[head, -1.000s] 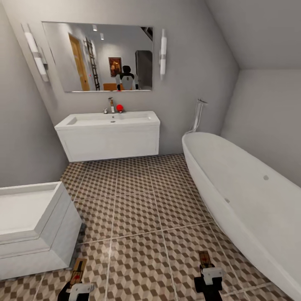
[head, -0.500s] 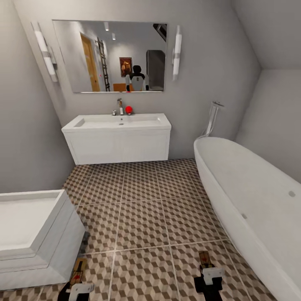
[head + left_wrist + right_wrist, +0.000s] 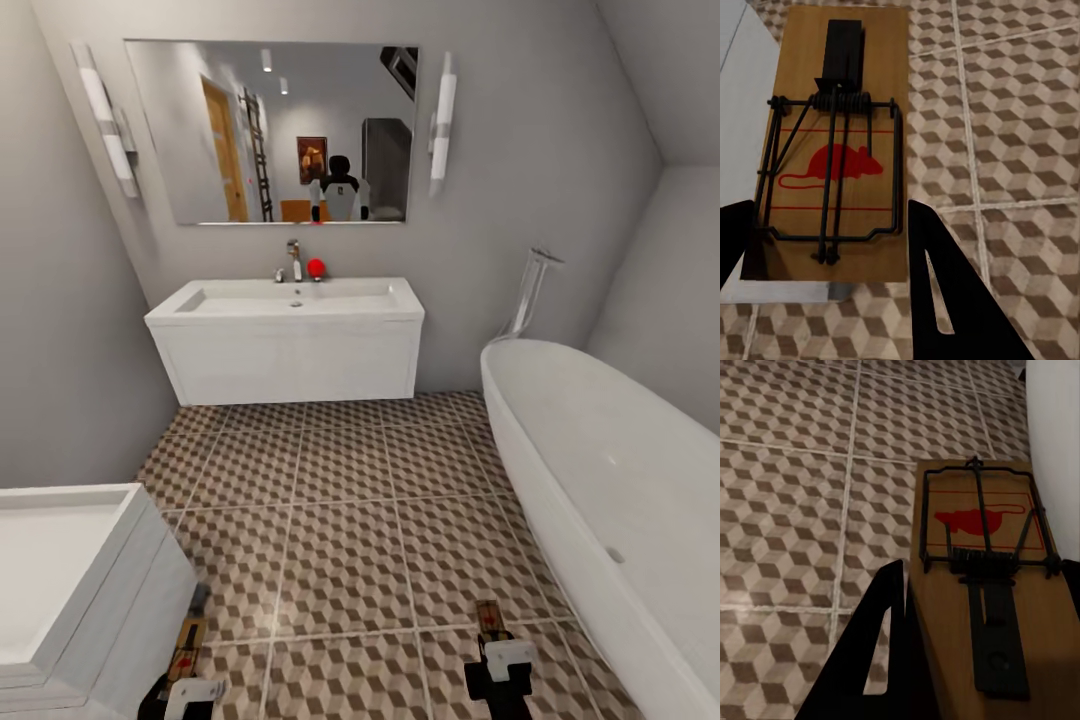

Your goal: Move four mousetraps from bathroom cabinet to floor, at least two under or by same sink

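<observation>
Each gripper holds one mousetrap, a brown board with a black spring and a red mouse print. My left gripper [image 3: 183, 672] is shut on a mousetrap [image 3: 187, 640] low at the left, beside a white unit; in the left wrist view the trap [image 3: 832, 150] lies between the dark fingers [image 3: 945, 300]. My right gripper [image 3: 497, 645] is shut on the other mousetrap [image 3: 489, 617], which also shows in the right wrist view [image 3: 982, 585]. Both hang above the bathroom floor [image 3: 340, 500]. The white sink [image 3: 290, 345] hangs on the far wall ahead. The cabinet is in view.
A white oval bathtub [image 3: 610, 500] runs along the right side. A white box-like unit [image 3: 70, 580] stands close at the left front. A mirror [image 3: 275, 130] with two wall lights hangs above the sink, and a red ball [image 3: 316, 267] sits by the tap.
The whole view has shifted: the camera has moved forward and turned, so the sink and bathtub now sit nearer and further right. Both grippers keep their traps in the same pose.
</observation>
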Available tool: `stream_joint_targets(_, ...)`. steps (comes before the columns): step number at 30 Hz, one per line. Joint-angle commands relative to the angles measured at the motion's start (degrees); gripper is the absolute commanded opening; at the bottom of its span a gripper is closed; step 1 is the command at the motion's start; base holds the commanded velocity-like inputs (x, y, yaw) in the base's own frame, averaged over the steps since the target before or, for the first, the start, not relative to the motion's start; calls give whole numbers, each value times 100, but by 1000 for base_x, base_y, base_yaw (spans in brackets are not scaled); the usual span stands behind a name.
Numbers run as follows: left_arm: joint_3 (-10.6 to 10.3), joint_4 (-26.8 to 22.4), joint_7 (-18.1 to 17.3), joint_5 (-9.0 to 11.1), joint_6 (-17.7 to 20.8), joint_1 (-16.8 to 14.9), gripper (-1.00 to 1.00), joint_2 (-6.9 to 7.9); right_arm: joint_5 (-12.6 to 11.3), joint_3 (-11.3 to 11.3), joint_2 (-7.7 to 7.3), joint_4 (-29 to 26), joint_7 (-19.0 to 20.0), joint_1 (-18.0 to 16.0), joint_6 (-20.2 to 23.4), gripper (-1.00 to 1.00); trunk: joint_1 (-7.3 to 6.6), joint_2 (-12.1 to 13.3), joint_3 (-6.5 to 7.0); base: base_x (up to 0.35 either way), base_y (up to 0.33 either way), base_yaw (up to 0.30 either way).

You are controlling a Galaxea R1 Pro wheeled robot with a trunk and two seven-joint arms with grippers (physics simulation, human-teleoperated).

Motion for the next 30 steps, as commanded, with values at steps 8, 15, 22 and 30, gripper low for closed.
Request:
stream_joint_targets(8,-51,18,13,20,-25,-7,-100,-3,-20,54,-3,2,-29,-3,-19,-100,3,-2,-5,336,-76,1)
stream_joint_targets(15,-51,18,13,20,-25,-7,-100,-3,-19,51,-7,8,-29,-4,-12,-100,3,-2,-5,336,-58,0)
stream_joint_targets(22,-51,18,13,20,-20,-7,-100,-3,-19,56,14,107,-26,-5,-19,-100,3,-2,-5,338,-2,0)
stream_joint_targets(30,-51,18,13,20,-22,-7,-100,-3,-19,52,11,108,-27,-5,-20,-100,3,-2,-5,338,0,0)
